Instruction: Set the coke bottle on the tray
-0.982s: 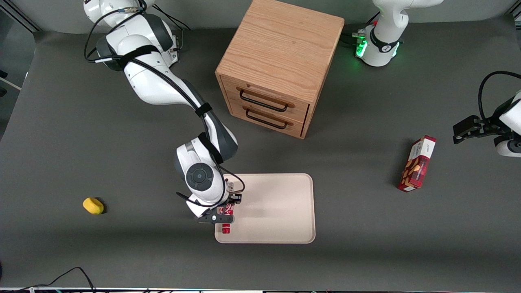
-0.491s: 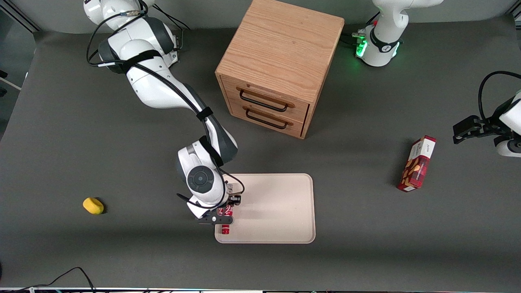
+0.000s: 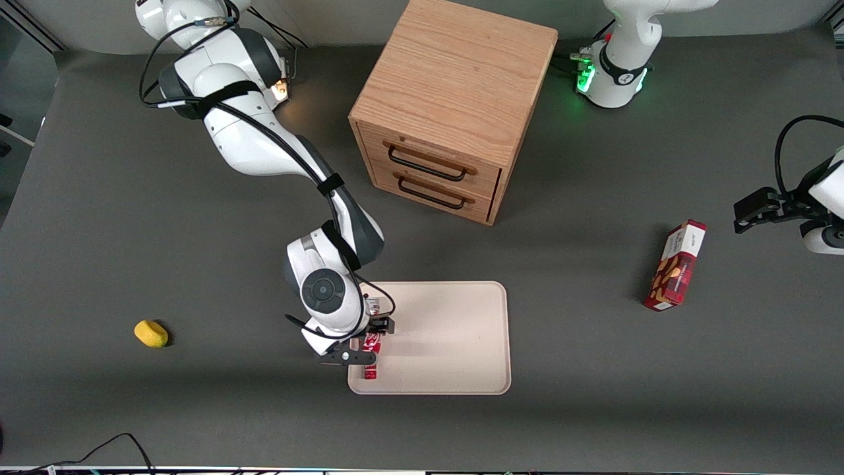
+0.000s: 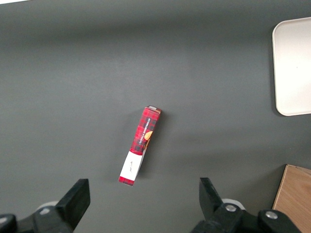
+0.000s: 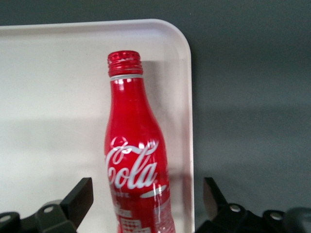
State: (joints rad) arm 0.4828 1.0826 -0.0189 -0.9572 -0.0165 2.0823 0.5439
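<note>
The coke bottle [image 5: 134,160] lies flat on the tray [image 5: 48,97], along its rim at the working arm's end, cap toward the front camera. The claw [image 5: 146,208] hovers above it, fingers spread apart.

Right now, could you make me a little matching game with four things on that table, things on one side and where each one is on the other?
Things:
1. coke bottle
2. snack box
3. yellow object
4. wooden drawer cabinet

Places:
A. alone on the mat, toward the working arm's end
B. lying on the tray, along its rim, under the open tool
C. farther from the front camera than the tray
D. on the mat, toward the parked arm's end

Pairs: 1-B, 2-D, 3-A, 4-C
</note>
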